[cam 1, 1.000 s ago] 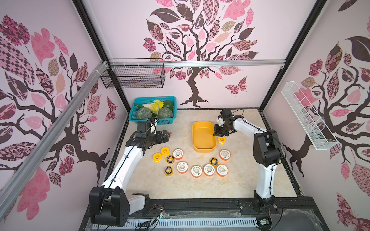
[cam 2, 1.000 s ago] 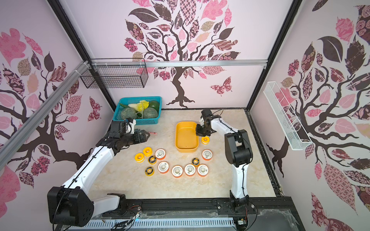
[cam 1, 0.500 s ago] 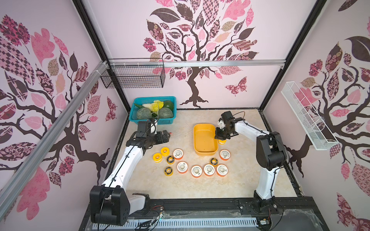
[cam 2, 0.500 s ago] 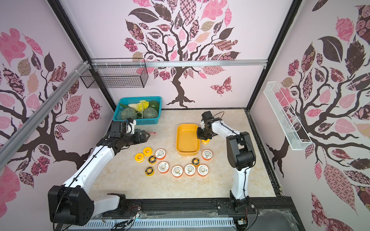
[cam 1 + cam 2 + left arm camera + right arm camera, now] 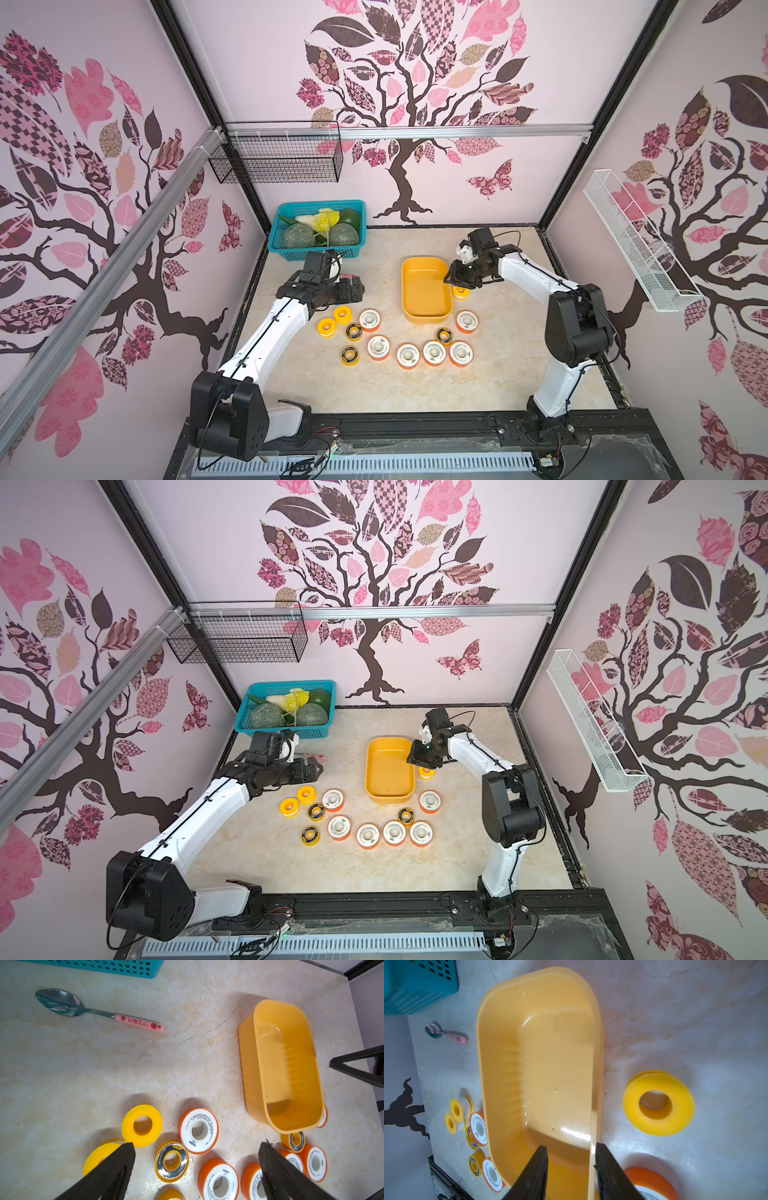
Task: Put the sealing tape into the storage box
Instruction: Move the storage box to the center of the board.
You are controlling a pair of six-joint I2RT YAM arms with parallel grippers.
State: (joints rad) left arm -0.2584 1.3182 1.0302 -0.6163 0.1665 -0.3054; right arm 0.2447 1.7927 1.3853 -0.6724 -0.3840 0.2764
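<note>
The right gripper (image 5: pixel 570 1147), jaws narrowly parted, straddles a long wall of the empty storage box (image 5: pixel 500 1068), its long axis running straight ahead; a plain yellow spool (image 5: pixel 681 1105) lies flat just beyond the outer jaw, nearest this arm. The left gripper (image 5: pixel 196 1145) hangs wide open. All sealing tape (image 5: pixel 407 355) lies outside: six orange-rimmed, three plain yellow, three black-faced.

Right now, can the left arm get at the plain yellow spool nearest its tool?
Likely yes: the left tool hangs open well above the plain yellow spool, with nothing lying in between.
</note>
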